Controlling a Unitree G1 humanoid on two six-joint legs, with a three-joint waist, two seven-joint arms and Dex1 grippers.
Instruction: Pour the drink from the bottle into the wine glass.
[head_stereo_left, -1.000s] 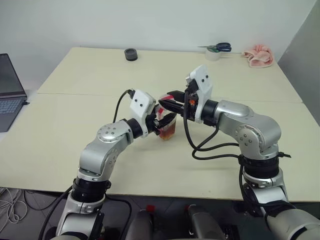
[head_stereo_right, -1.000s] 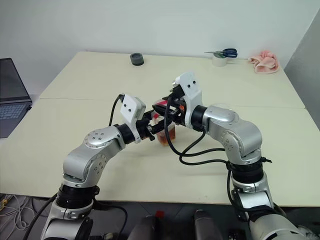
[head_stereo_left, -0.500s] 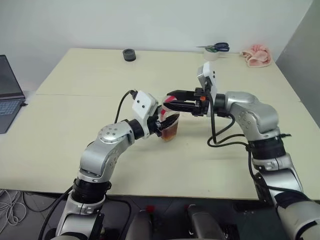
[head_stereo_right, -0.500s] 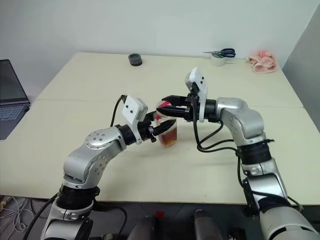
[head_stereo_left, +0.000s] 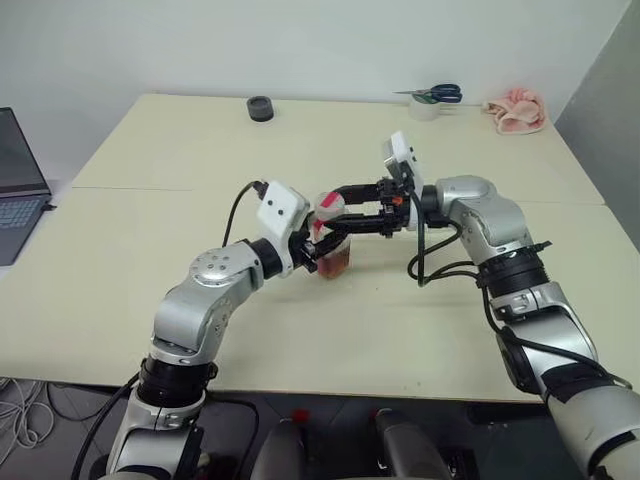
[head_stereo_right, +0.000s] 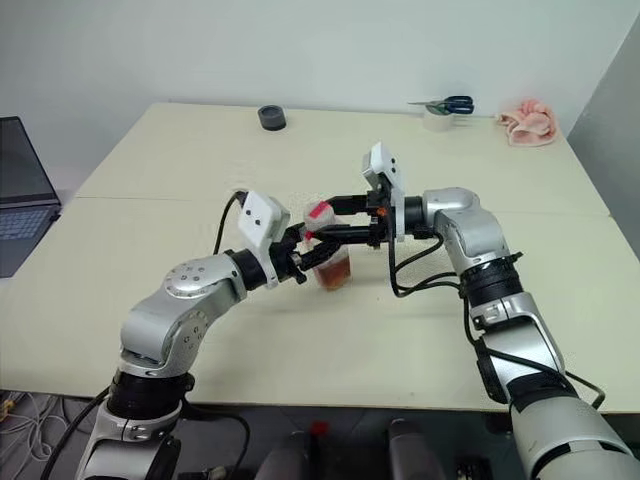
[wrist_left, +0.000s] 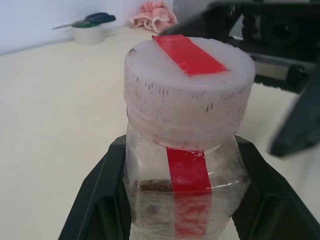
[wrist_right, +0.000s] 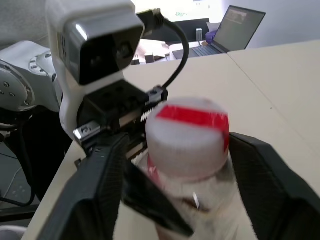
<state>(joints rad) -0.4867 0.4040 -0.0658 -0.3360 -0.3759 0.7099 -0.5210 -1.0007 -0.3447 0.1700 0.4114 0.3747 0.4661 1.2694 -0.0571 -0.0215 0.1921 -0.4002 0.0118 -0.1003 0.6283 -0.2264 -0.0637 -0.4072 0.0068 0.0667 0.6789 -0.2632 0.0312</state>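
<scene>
The left end effector (head_stereo_left: 312, 245) is clamped tight around the body of the bottle (head_stereo_left: 333, 246), holding it upright just above the bench (head_stereo_left: 150, 150). Reddish-brown drink (head_stereo_left: 337, 264) fills the bottle's lower part. The right end effector (head_stereo_left: 335, 213) reaches in from the opposite side, jaws spread wide either side of the red-and-white cap (wrist_left: 189, 87), gripping nothing.

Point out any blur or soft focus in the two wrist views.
Left wrist view: the bottle and its cap are sharp, while the right gripper behind them is smeared and out of focus. Right wrist view: the cap is soft-edged and the bottle below it is washed out, and the near black fingers are blurred.
</scene>
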